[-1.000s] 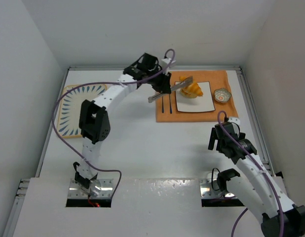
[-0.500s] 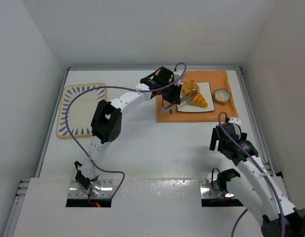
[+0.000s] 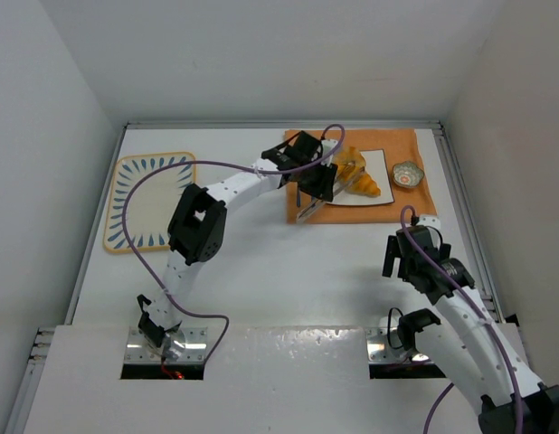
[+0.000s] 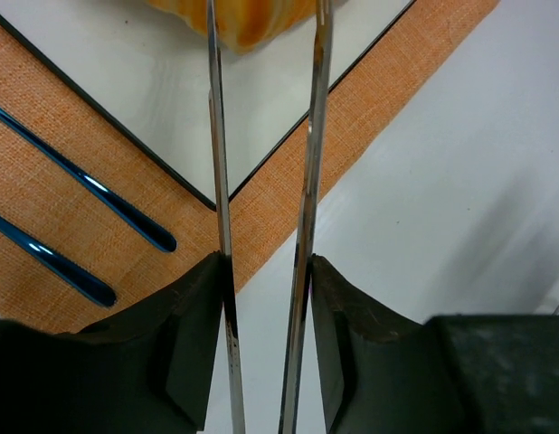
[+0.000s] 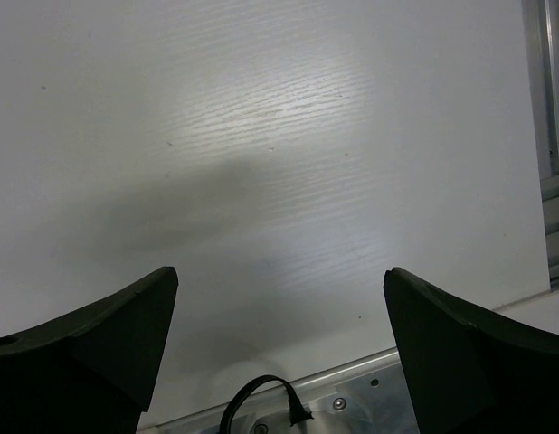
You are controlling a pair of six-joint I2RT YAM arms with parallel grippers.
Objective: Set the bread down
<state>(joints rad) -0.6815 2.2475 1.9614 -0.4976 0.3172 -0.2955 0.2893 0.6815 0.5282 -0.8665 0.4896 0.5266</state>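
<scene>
- Toward the near right corner of the counter (image 5: 261, 136), your right gripper (image 5: 278, 294) hangs over bare white surface. Its fingers are spread wide with nothing between them.
- Past the middle, toward the far edge, your left gripper (image 4: 268, 267) is clamped on a pair of metal tongs (image 4: 312, 136), one finger pressing each arm from outside.
- You can see a gap between the two tong arms all along their visible length. They run out over the near left corner of the orange placemat (image 3: 408, 206) and across a corner of the white plate (image 4: 144, 72).
- Just left of the tongs, two slim blue utensils (image 4: 126, 210) lie side by side on the placemat, apart from the plate.
- The bread (image 3: 361, 179), a golden croissant, lies on the plate, toward the far right corner of the counter. The tong tips reach it, but you cannot tell from either view whether they pinch it or only touch it.
- A small bowl (image 3: 407, 174) sits on the placemat just right of the plate.
- Along the left edge, toward the far left corner, a blue-patterned mat (image 3: 148, 199) lies well apart from everything else.
</scene>
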